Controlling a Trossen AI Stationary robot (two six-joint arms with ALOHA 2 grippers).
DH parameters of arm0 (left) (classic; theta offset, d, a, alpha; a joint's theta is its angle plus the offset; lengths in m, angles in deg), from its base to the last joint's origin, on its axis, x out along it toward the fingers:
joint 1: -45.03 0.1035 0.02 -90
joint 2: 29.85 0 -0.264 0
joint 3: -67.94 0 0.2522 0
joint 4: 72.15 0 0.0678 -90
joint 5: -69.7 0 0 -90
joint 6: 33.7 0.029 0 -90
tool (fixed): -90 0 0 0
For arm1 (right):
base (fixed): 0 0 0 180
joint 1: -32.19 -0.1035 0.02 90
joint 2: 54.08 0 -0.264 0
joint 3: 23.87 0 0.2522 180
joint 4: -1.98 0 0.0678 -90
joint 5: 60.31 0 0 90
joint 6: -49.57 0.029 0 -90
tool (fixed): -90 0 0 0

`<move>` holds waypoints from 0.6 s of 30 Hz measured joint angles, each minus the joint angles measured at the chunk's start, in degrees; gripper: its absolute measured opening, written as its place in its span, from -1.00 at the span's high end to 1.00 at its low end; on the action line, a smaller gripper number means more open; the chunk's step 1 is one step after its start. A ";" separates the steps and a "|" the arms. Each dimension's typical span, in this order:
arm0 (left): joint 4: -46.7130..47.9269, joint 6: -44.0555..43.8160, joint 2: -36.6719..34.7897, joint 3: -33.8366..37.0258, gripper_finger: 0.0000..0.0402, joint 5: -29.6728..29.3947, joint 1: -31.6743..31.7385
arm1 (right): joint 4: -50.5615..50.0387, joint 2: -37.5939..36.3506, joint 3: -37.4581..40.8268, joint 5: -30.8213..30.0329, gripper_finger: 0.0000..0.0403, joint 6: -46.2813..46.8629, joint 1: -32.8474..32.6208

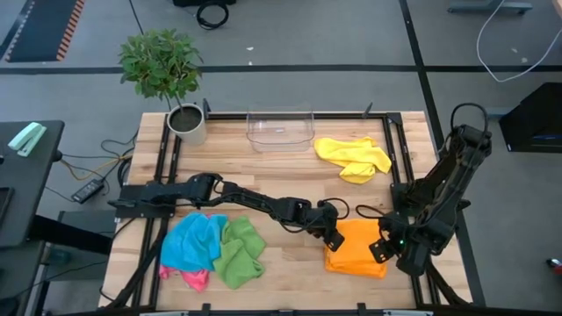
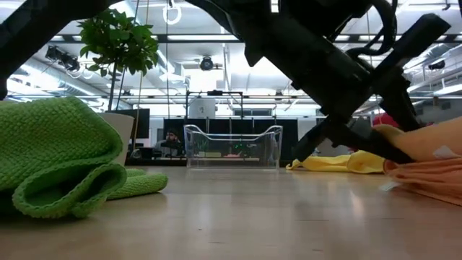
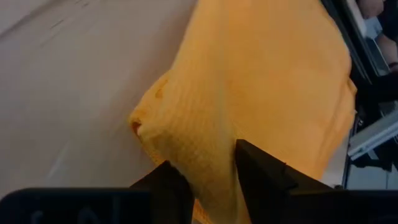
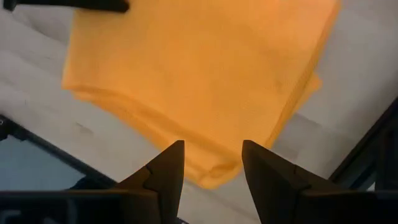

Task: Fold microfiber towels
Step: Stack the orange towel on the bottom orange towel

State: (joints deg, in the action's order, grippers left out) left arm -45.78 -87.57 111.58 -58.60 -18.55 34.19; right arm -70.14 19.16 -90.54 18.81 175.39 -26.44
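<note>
A wooden table (image 1: 281,180) with black rails along its edges carries 2 robot arms. A clear plastic bin (image 1: 280,128) stands empty at the middle of the far edge, upright. Near the far left corner sits a small potted plant (image 1: 163,68) in a pale grey pot (image 1: 187,124), its green leaves spreading over the corner. Beyond the left edge, a dark side surface holds a pale green object (image 1: 27,139).

A robotics lab or open-plan workshop. The wooden table (image 1: 290,167) sits in a black metal frame on grey carpet tile crossed by dark floor strips, with cables (image 1: 505,39) trailing at 9 o'clock. Behind it, the low view shows an exposed ceiling with strip lights (image 2: 173,90), dark monitors and a seated person (image 2: 172,141). A potted plant (image 1: 167,75) stands at 10 o'clock.
</note>
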 joint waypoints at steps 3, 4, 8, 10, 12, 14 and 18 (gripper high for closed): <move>1.27 4.11 -0.10 -0.04 0.44 0.98 0.60 | -2.39 0.32 0.00 -1.15 0.16 0.13 0.02; 1.60 5.28 -0.10 -0.04 0.45 2.21 0.99 | -4.10 0.50 0.00 -1.81 0.16 0.32 0.28; 1.70 6.51 -0.10 -0.04 0.41 9.07 2.86 | -3.20 0.06 3.93 -1.45 0.16 1.33 1.86; 2.03 6.50 -0.10 -0.04 0.36 11.58 3.63 | 2.27 -1.34 7.32 -1.61 0.16 1.35 2.25; 2.16 6.52 -0.10 -0.04 0.30 12.74 4.06 | 5.85 -2.63 10.57 -1.63 0.16 1.49 2.23; 2.24 6.54 -0.10 -0.04 0.23 13.43 4.17 | 8.01 -3.29 12.66 -1.58 0.16 1.52 2.23; 2.35 6.54 -0.10 -0.04 0.13 13.87 4.11 | 8.04 -3.51 14.13 -1.64 0.16 1.49 2.23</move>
State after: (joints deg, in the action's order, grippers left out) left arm -43.43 -81.03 111.48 -58.64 -4.69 38.30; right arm -62.11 15.65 -76.41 17.16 176.88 -24.21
